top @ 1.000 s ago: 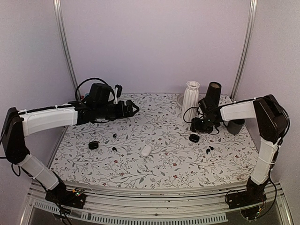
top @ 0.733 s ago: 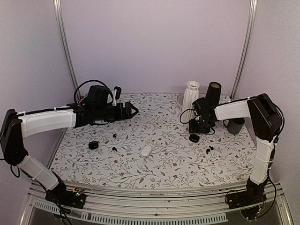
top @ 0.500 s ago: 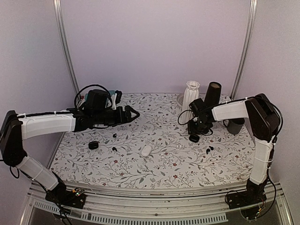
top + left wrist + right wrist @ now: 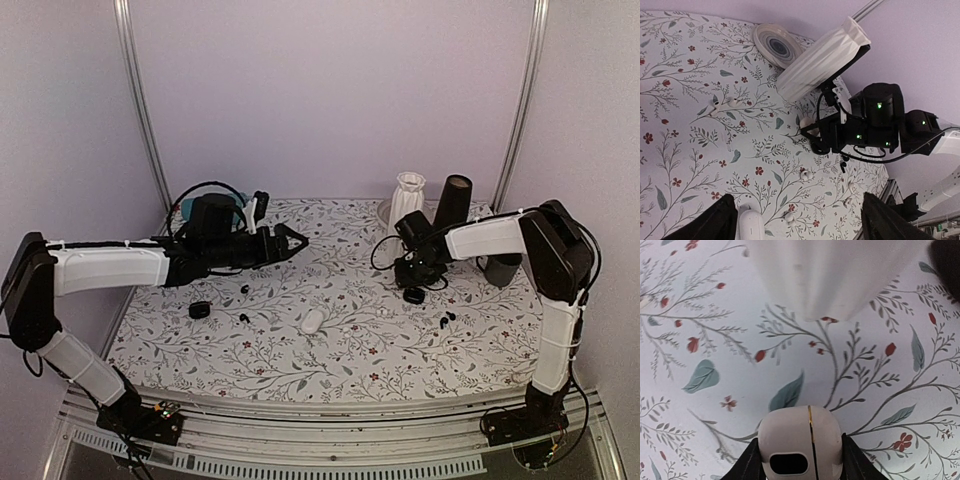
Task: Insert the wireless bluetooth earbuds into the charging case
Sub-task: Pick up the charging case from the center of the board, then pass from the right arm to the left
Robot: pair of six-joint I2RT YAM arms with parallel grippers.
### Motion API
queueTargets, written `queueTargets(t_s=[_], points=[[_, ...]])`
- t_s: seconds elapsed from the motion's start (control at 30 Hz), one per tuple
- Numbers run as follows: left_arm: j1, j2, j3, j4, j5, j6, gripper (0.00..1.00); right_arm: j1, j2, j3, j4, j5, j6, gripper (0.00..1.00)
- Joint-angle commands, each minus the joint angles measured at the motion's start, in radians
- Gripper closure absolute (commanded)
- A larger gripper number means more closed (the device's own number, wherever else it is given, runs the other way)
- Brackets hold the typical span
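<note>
Black earbuds (image 4: 244,289): four on counter (image 4: 350,350); two apart from spread left claw (image 4: 298,241), two near right claw (image 4: 407,276) pinching white case (image 4: 800,440).

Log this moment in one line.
left gripper: open, empty, above table | right gripper: astride case on table, grip unclear | buds: loose on table

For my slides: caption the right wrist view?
Right gripper flanks a cream charging case on the floral table, white vase beyond.
</note>
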Motion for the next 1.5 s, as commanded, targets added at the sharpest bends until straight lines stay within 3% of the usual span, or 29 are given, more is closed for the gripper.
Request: queueTargets(t_s=[0.0, 0.47, 0.7, 1.47], points=[[-0.005, 0.015, 0.028, 0.088, 0.069, -0.007, 0.15, 0.089, -0.122, -0.025, 0.082, -0.028, -0.073, 0.87], [-0.012, 0.059, 0.096, 0.02, 0.277, 0.023, 0.3, 0.403, -0.393, -0.102, 0.276, -0.03, -0.268, 0.86], [-0.026, 0.071, 0.1, 0.021, 0.366, 0.008, 0.42, 0.433, -0.411, -0.098, 0.303, -0.032, -0.328, 0.85], [-0.061, 0.143, 0.157, -0.003, 0.455, -0.01, 0.6, 0.465, -0.399, -0.072, 0.295, -0.034, -0.44, 0.84]])
